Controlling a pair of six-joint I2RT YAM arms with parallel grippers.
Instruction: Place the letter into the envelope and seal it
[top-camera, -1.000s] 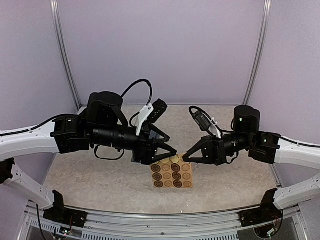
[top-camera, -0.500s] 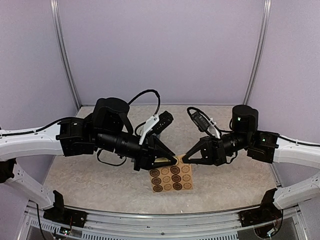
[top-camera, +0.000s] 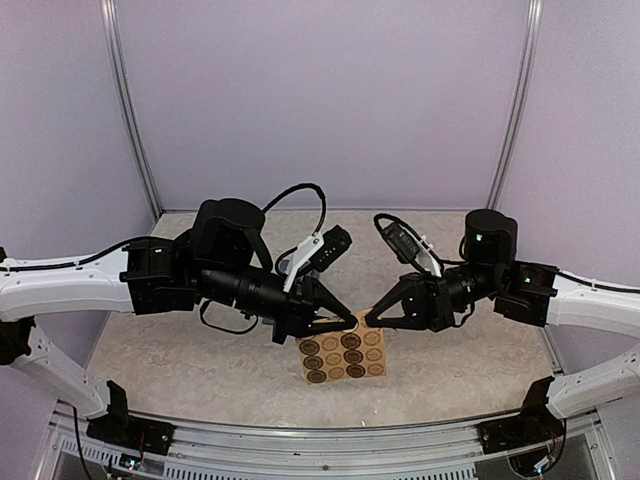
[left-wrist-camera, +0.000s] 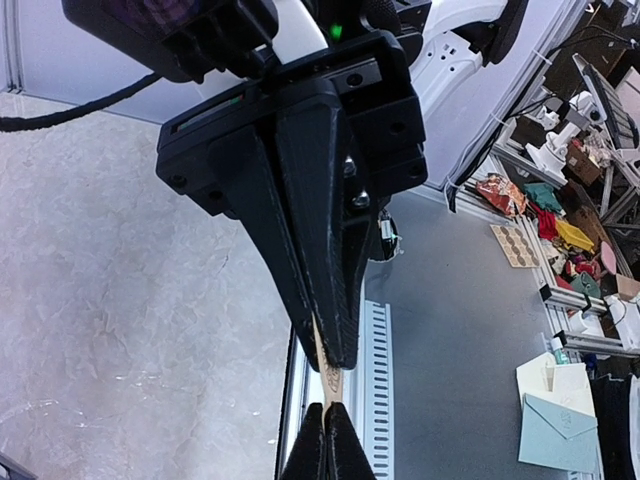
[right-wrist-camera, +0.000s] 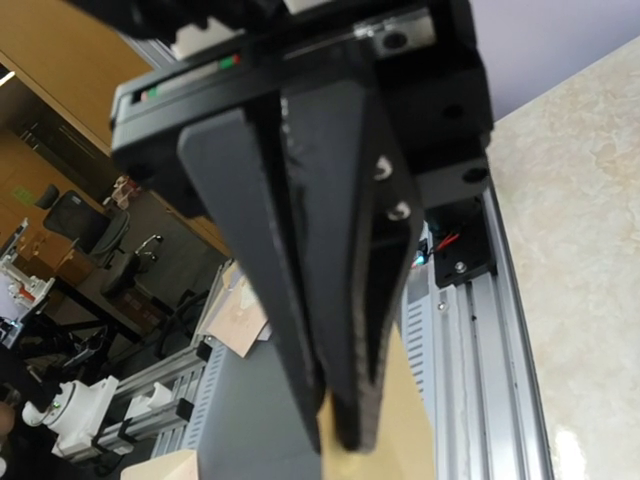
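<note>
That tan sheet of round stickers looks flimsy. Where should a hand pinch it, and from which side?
Probably along its far edge, each hand coming in from its own side. The sticker sheet is thin and flat, so only an edge fits in a pinch; the left hand and right hand are shut on that edge.

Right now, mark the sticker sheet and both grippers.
sticker sheet (top-camera: 345, 358): top view, middle of the sheet.
left gripper (top-camera: 349, 319): top view, between its fingertips.
right gripper (top-camera: 370, 319): top view, between its fingertips.
</note>
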